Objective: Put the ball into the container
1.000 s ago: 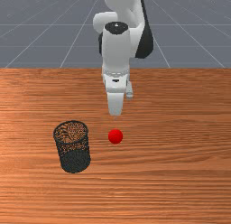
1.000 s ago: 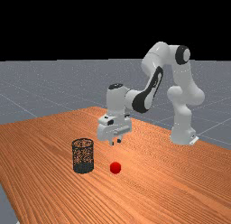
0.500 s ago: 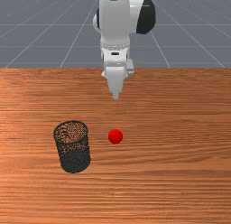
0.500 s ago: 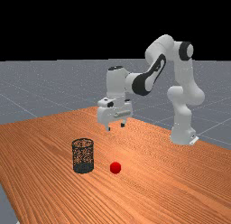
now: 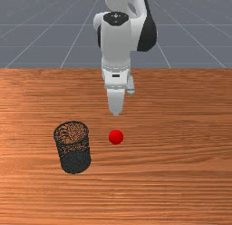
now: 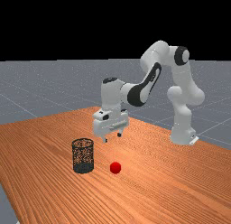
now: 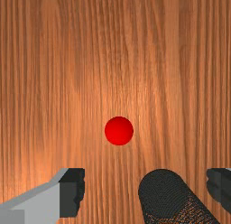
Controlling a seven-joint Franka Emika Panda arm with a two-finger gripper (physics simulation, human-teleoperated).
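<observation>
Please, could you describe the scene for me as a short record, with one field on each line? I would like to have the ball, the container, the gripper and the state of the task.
ball: red, resting on the table, outside the container
container: black mesh, upright, open at the top, on the front view's left of the ball
gripper: open, raised above the table, its fingers well apart, holding nothing
task state: ball not yet grasped, not yet in the container
</observation>
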